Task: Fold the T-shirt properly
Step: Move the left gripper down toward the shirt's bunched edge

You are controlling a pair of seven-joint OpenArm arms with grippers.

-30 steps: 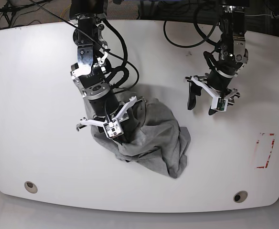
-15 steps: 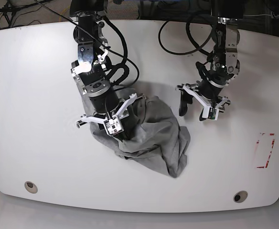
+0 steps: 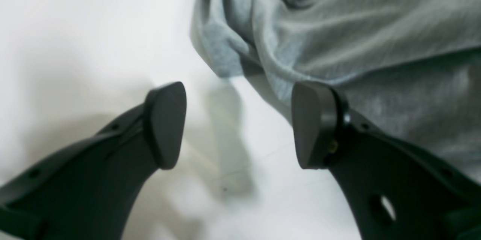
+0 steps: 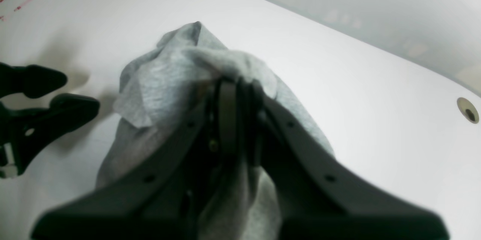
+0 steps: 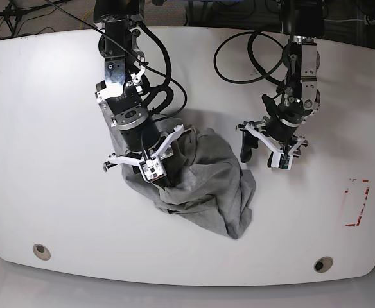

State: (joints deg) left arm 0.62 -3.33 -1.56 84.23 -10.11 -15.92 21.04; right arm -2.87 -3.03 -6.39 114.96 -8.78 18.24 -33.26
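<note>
The right gripper (image 4: pixel 235 93) is clenched on a bunched fold of the grey T-shirt (image 5: pixel 210 183), which lies crumpled mid-table (image 5: pixel 46 128). The left gripper (image 3: pixel 236 125) hangs spread wide just beside the shirt's edge, gripping nothing.

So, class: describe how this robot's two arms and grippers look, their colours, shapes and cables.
Both arms are black with silver-grey joints and loose black cables. The left gripper and right gripper have curved matte-black fingers and white angular wrist brackets.
</note>
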